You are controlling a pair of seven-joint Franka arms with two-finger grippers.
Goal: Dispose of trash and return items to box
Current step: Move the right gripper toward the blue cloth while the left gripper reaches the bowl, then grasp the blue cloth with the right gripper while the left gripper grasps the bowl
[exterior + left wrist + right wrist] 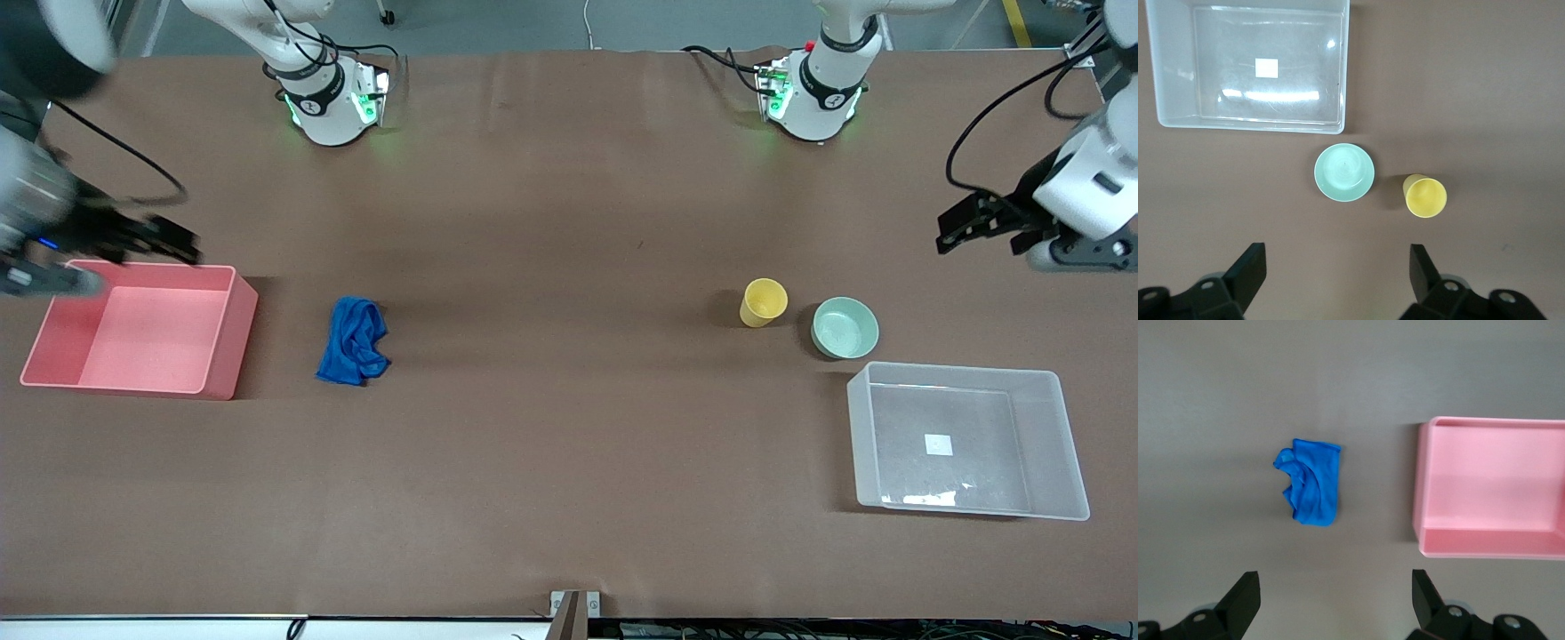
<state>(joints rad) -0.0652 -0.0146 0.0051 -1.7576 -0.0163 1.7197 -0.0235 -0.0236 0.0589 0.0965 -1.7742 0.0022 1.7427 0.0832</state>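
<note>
Two grippers are hanging spread and empty: the right gripper (1331,603) over the pink bin's (227,356) rim, nearest the blue cloth (354,340) beside that bin; the left gripper (1337,273) near cup (763,302), bowl (845,327) and clear box (1071,462).

Even bright light, soft shadows, glare in clear box (1058,444) — right arm blurred

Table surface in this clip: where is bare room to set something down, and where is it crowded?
The widest bare patch lies between the wrinkled blue cloth and the yellow plastic cup. The brown table is also bare along the front camera's edge. It is crowded where the cup, mint-green round bowl and clear plastic bin cluster. The cloth lies beside the pink rectangular bin.
</note>
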